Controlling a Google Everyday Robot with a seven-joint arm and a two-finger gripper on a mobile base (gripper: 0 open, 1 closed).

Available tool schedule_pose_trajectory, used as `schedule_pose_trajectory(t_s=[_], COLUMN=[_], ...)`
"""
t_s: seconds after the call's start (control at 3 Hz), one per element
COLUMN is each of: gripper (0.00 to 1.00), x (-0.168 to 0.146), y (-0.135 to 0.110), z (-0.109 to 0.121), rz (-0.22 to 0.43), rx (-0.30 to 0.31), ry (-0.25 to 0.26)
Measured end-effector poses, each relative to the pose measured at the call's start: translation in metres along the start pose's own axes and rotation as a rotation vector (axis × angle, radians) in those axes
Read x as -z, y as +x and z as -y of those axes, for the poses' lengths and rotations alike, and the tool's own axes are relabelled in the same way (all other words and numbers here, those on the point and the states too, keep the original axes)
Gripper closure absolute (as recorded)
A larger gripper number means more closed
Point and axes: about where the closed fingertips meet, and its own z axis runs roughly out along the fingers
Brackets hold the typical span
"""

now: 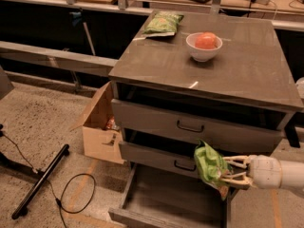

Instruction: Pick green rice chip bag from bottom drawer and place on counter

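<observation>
My gripper reaches in from the lower right and is shut on the green rice chip bag, a bright green crinkly bag. It holds the bag above the right side of the open bottom drawer, level with the middle drawer front. The drawer's grey floor shows bare below it. The counter is the grey-brown top of the cabinet, above and behind the bag.
On the counter stand a white bowl with a red-orange fruit and a paler olive-green bag at the back left. Two grey drawers with black handles sit partly open. A cardboard box and a black cable are on the floor at left.
</observation>
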Motion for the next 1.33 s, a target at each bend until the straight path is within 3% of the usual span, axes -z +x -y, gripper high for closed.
schedule_pose_trajectory(t_s=[0.33,1.0,1.33], gripper=[1.0,1.0,1.0], x=[0.007,0.025,0.026], y=[-0.04,-0.128,-0.132], z=[0.03,0.097,0.102], rz=[-0.004,0.054,0.057], rx=[-0.001,0.007,0.011], ry=[-0.006,-0.023,-0.018])
